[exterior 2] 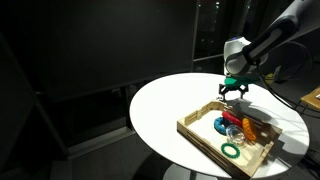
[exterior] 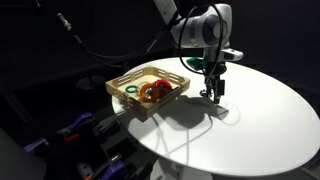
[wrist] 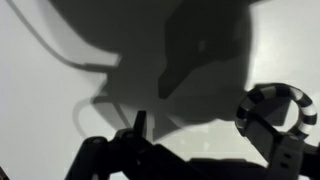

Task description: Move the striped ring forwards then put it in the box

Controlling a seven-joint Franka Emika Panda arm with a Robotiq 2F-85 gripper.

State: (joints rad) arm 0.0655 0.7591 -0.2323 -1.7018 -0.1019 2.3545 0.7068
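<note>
Gripper (wrist: pixel 198 125) spread wide | striped ring (wrist: pixel 283 104) at 1 finger, partly shadowed, contact unclear | box (exterior: pixel 128 103) near

- We see a dark room in both exterior views; only the round white surface (exterior: pixel 265 115) (exterior 2: pixel 165 105) is brightly lit, from above.
- Hard shadows fall beside the box (exterior: pixel 128 86) and spread across our wrist view.
- There the pincer (wrist: pixel 195 128) reads to us as a dim, soft silhouette.

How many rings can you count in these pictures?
5 plainly: the striped ring at the gripper, outside the box; a green ring, an orange ring, a red ring and a blue ring inside it. More may be hidden there.
</note>
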